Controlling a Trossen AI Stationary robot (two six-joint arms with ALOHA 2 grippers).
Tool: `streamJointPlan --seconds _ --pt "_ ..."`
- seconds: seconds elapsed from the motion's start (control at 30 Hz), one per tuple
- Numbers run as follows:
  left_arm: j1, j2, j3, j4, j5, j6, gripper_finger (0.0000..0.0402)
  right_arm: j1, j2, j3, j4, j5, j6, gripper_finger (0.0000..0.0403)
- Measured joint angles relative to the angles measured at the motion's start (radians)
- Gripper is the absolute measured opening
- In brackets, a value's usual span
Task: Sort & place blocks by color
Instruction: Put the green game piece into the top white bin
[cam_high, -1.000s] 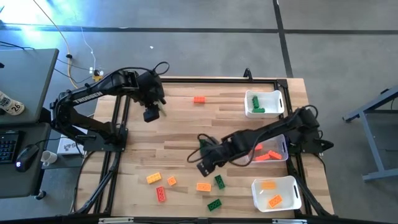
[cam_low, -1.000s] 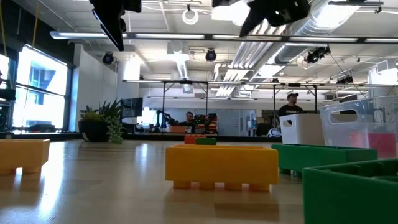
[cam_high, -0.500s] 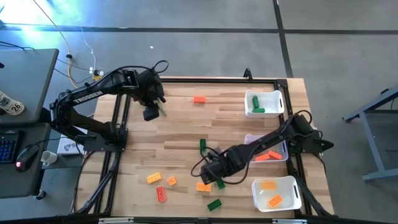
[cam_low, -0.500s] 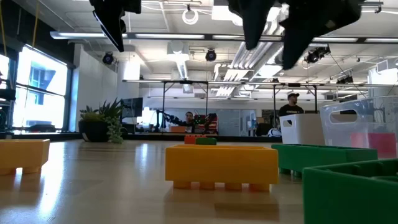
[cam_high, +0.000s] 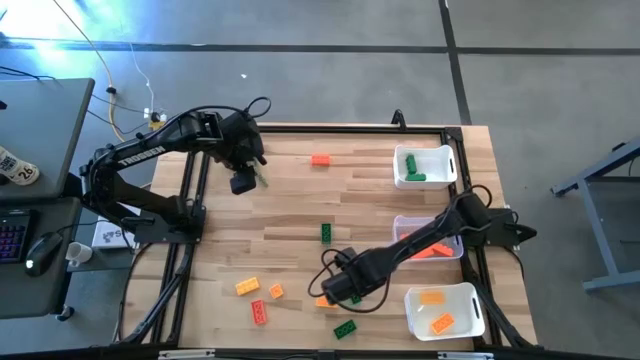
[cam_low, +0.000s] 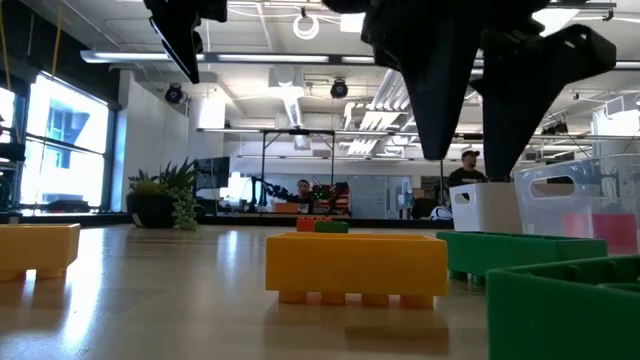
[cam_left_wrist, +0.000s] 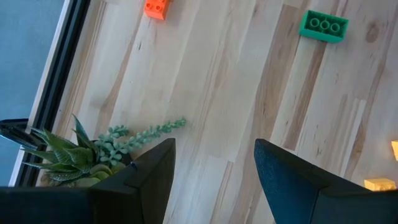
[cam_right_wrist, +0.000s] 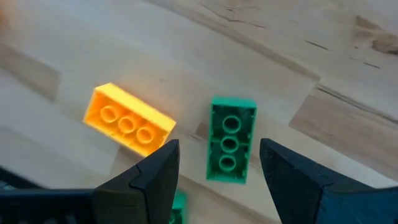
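The right gripper (cam_right_wrist: 214, 171), fingers apart and empty, hovers over a green block (cam_right_wrist: 230, 148) beside a yellow block (cam_right_wrist: 127, 119) at the surface's (cam_high: 290, 215) near edge, while the left gripper (cam_left_wrist: 214, 168) waits far left, fingers apart.
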Motion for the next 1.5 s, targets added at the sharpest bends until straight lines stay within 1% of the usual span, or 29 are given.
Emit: streamJointPlan --seconds 0.17,0.47,0.73,0.83,0.9,1.03,1.17,1.27,1.5 --pt "0.000 0.000 0.000 0.000 0.000 0.000 0.0207 0.000 0.026 0.000 0.001 -0.002 0.001 0.0210" --pt "0.000 0.000 0.000 0.000 0.000 -0.002 0.0207 0.015 0.081 0.000 0.002 -0.007 0.070 0.0210" --pt "0.000 0.000 0.000 0.000 0.000 -0.001 0.0207 0.031 0.135 0.000 0.015 -0.064 0.105 0.0210" --pt "0.000 0.000 0.000 0.000 0.000 -0.001 0.0207 0.033 0.141 0.000 0.015 -0.070 0.122 0.0197" --pt "0.000 0.000 0.000 0.000 0.000 -0.002 0.0207 0.033 0.141 0.000 0.015 -0.065 0.123 0.0175" --pt "0.000 0.000 0.000 0.000 0.000 -0.002 0.0207 0.030 0.140 0.003 0.018 -0.062 0.064 0.0109" --pt "0.000 0.000 0.000 0.000 0.000 -0.003 0.0207 0.016 0.137 0.003 0.016 -0.075 -0.009 0.0107" --pt "0.000 0.000 0.000 0.000 0.000 -0.011 0.0207 0.001 0.127 0.002 0.008 -0.041 -0.058 0.0107" --pt "0.000 0.000 0.000 0.000 0.000 -0.026 0.0207 -0.057 0.069 0.002 -0.105 0.034 -0.164 0.0107"
